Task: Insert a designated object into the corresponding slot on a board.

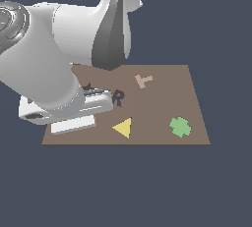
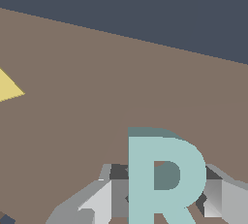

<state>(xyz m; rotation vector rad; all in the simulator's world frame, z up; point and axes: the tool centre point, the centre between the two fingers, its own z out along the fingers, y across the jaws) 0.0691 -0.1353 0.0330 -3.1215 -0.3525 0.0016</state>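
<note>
The pale cyan R block (image 2: pixel 164 179) lies flat between my gripper's (image 2: pixel 167 194) two fingers, and the grey pads (image 2: pixel 118 194) press against both of its sides. In the exterior view my arm's hand (image 1: pixel 64 108) hangs low over the board's near corner on that view's left and hides the block. The dark navy R-shaped slot (image 1: pixel 118 97) sits on the brown board (image 1: pixel 162 103), just to the exterior view's right of the hand and touching its edge in that view.
A yellow triangle (image 1: pixel 123 127) lies close in front of the slot and also shows in the wrist view (image 2: pixel 7 88). A green clover (image 1: pixel 180 127) and a pale pink T shape (image 1: pixel 143 80) sit farther right. A dark star recess (image 1: pixel 88 87) peeks out beside the arm.
</note>
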